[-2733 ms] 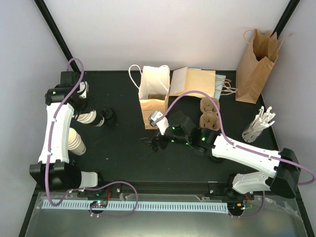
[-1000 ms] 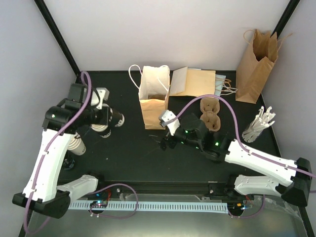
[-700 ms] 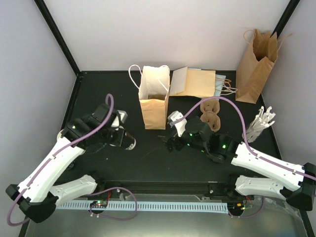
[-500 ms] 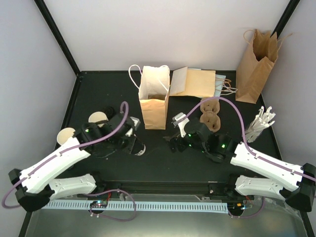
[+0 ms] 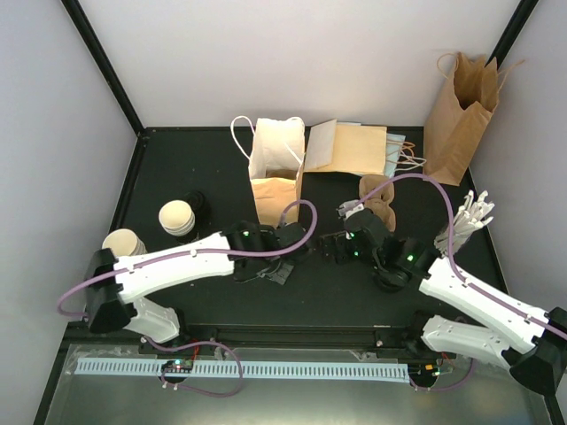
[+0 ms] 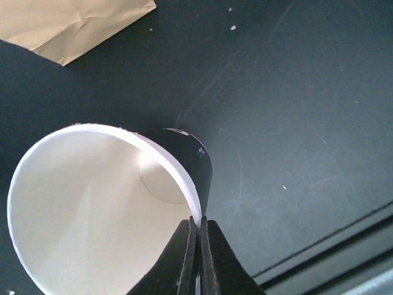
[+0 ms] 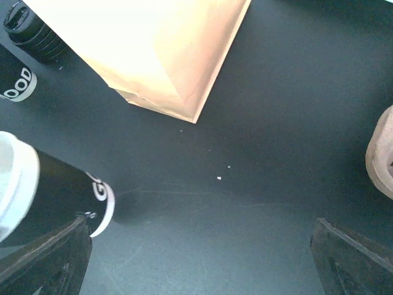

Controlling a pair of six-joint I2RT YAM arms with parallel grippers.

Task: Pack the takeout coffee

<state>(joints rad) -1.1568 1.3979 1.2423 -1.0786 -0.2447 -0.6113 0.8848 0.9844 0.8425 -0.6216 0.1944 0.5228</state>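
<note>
Left hand [image 6: 198,222] pinches the rim of an open paper cup, black outside and white inside [image 6: 92,215]; right hand [image 7: 201,224] is spread wide, empty.
From above, two cream paper cups [image 5: 175,218] stand left on the black worktop [image 5: 204,159], but the arm hides the held cup; the wrist views show it, near the tan paper bag [image 5: 276,190].

Left gripper [image 6: 198,224] pinched closed, right gripper [image 7: 199,236] spread wide
</note>
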